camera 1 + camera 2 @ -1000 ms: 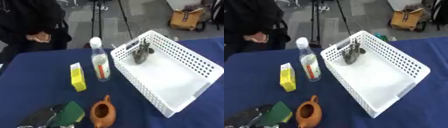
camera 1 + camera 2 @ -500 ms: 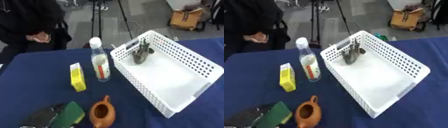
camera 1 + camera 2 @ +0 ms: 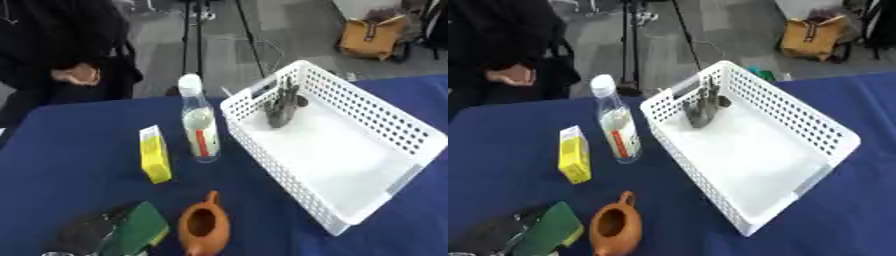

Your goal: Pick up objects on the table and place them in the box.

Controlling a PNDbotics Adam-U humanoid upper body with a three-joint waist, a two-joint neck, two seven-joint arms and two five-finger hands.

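A white perforated box point(image 3: 411, 132) stands on the blue table at the right, with a dark grey pronged object point(image 3: 280, 107) in its far left corner. Left of the box a clear bottle point(image 3: 199, 127) with a white cap stands upright. A yellow carton point(image 3: 155, 155) lies beside the bottle. Near the front edge sits a brown clay teapot point(image 3: 205, 227). A green and yellow sponge point(image 3: 138, 231) lies at the lower left. My left hand point(image 3: 83, 234) shows as a dark shape right against the sponge. My right hand is out of sight.
The blue tablecloth point(image 3: 70, 185) covers the whole work area. A person in black point(image 3: 61, 45) sits at the far left edge, hands off the table. Beyond the table stand a tripod point(image 3: 188, 30) and a tan bag point(image 3: 376, 35) on the floor.
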